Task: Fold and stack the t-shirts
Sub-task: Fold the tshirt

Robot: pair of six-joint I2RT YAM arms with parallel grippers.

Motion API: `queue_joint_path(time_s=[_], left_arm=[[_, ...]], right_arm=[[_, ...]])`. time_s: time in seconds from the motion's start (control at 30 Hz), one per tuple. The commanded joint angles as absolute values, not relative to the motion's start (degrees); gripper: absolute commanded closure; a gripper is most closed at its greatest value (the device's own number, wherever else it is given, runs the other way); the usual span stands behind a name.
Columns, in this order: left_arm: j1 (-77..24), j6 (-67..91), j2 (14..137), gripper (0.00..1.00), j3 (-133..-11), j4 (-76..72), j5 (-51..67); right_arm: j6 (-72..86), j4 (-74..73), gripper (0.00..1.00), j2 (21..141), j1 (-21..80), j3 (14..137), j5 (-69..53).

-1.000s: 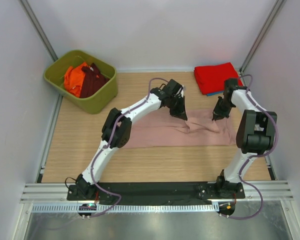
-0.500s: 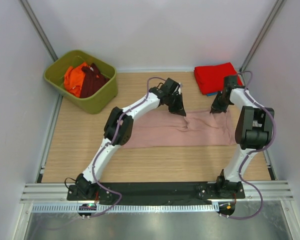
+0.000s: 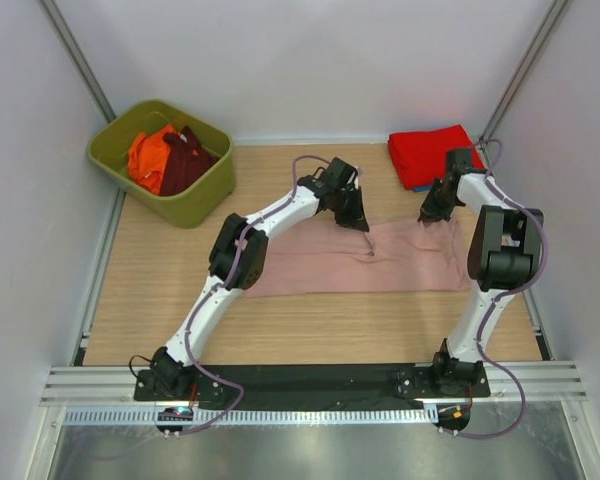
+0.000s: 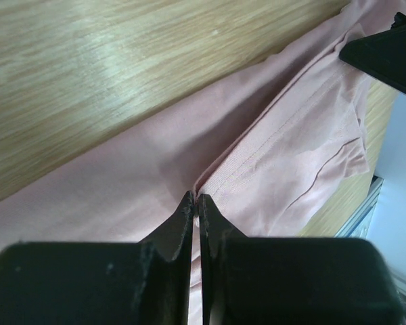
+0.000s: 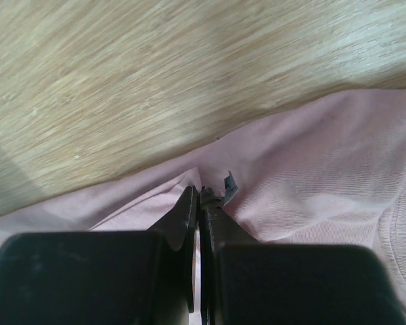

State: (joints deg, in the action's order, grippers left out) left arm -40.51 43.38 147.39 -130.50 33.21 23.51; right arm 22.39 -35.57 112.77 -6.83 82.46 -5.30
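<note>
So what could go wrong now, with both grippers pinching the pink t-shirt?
The left gripper and right gripper each hold only a thin fold at the edge of the pink t-shirt, so it may slip out. The right gripper is also near the folded red t-shirt and might disturb it.

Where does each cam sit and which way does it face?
Top external: above, behind the bases, facing down at the table; shows left arm, right arm, left end effector, right end effector.
Left wrist: on the left arm, looking down past its shut fingers at the pink t-shirt.
Right wrist: same on the right arm, shirt edge plus wood.
Shared: all three see the pink t-shirt.
</note>
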Motion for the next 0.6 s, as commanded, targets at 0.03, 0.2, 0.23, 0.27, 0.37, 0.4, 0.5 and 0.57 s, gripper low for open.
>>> queue_joint_path(time_s=[0.03,0.2,0.23,0.27,0.37,0.4,0.5,0.57], left_arm=[[-39.5,44.2,148.1,0.94,-133.7,31.0,23.1],[-39.1,44.5,149.4,0.93,-134.5,30.6,24.0],[-39.0,44.5,149.5,0.93,-134.5,30.4,24.2],[-39.1,44.6,149.7,0.92,-134.5,30.4,24.4],[-39.1,44.4,150.0,0.92,-134.5,30.4,24.4],[-39.0,44.4,150.0,0.92,-134.3,30.4,24.3],[-38.8,44.3,150.3,0.87,-134.6,30.7,23.6],[-38.7,43.7,150.3,0.85,-135.3,31.6,22.3]], right_arm=[[22.1,-34.4,0.95,112.9,-6.7,85.7,-4.1],[22.2,-34.8,0.95,114.3,-6.7,86.2,-4.3],[22.2,-34.9,0.95,114.5,-6.7,86.3,-4.1],[22.2,-35.1,0.95,114.7,-6.7,86.4,-4.0],[22.2,-35.9,0.95,115.8,-6.7,87.3,-3.8],[22.1,-36.0,0.95,116.2,-6.7,87.5,-3.7],[21.6,-35.7,0.93,116.5,-6.7,87.7,-3.3],[20.9,-36.6,0.9,117.1,-6.7,88.9,-2.5]])
